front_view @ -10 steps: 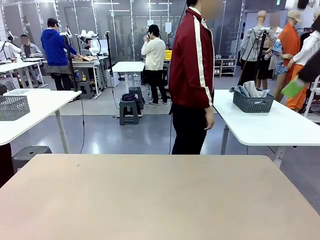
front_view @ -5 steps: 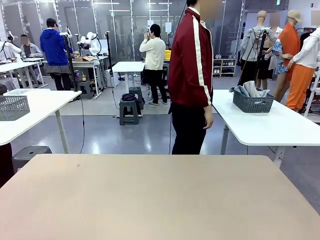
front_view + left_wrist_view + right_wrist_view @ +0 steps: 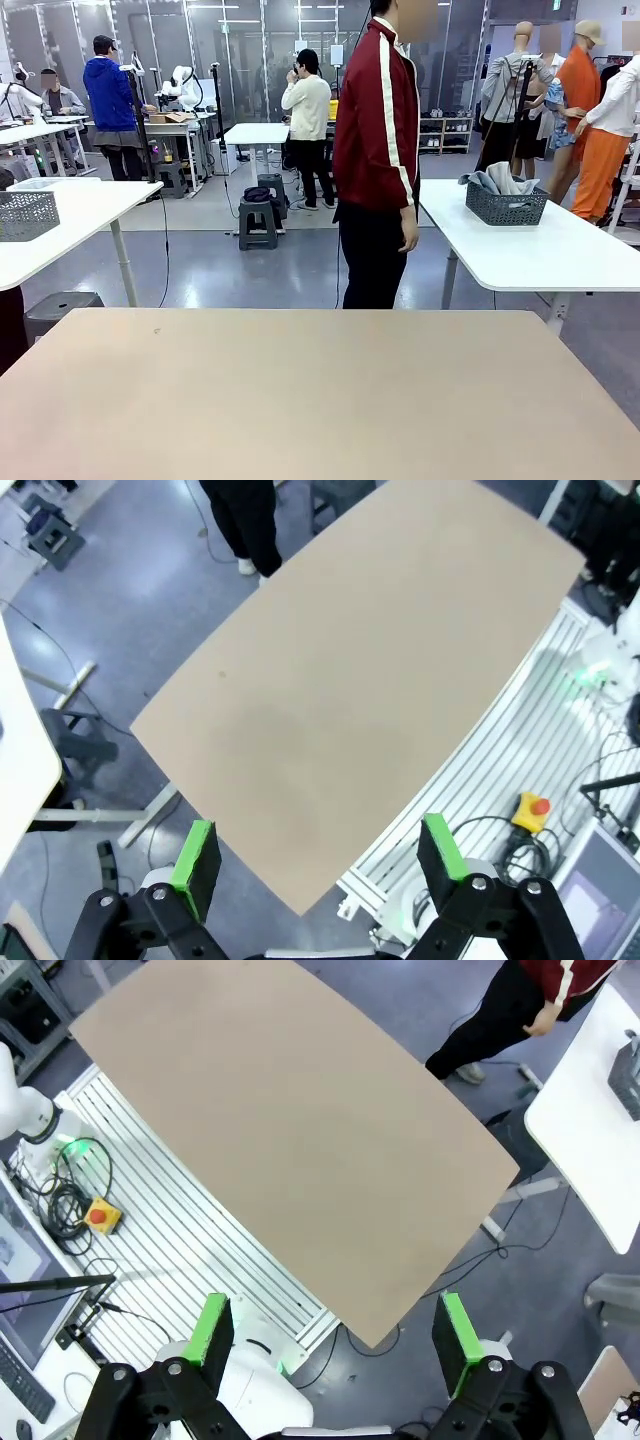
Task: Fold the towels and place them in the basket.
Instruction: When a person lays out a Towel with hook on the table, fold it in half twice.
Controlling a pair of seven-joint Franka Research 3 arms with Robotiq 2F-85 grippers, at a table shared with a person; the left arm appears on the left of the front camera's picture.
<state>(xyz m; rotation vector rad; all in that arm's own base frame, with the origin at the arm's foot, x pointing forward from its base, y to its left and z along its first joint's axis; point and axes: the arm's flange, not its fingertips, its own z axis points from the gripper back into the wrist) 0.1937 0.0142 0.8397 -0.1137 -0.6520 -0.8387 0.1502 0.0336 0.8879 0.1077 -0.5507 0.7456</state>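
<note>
A wide, pale beige rectangular table (image 3: 320, 400) fills the lower half of the front view, its top bare. Behind its far edge, at upper centre, a person in a dark red jacket with a white sleeve stripe (image 3: 375, 150) stands side-on, one hand (image 3: 408, 240) hanging loose. At the right of the frame stands a white table (image 3: 560, 255), well apart from yours. On it sits the dark grey perforated plastic basket (image 3: 507, 210), with the pale grey and whitish terry-cloth towels (image 3: 500, 178) heaped loosely inside, spilling over its rim.

In the left wrist view the left gripper (image 3: 318, 852) hangs high above the beige table, its green pads spread wide, holding nothing. The right gripper (image 3: 335, 1335), in its own wrist view, is equally high, released and empty.

The step in hand looks like waiting for the towels to reach your table. Hold both arms high while the person is near the far edge. Once a towel lies flat, you would do well to bring each gripper to a corner of one short edge and pinch the cloth close to the edge.
</note>
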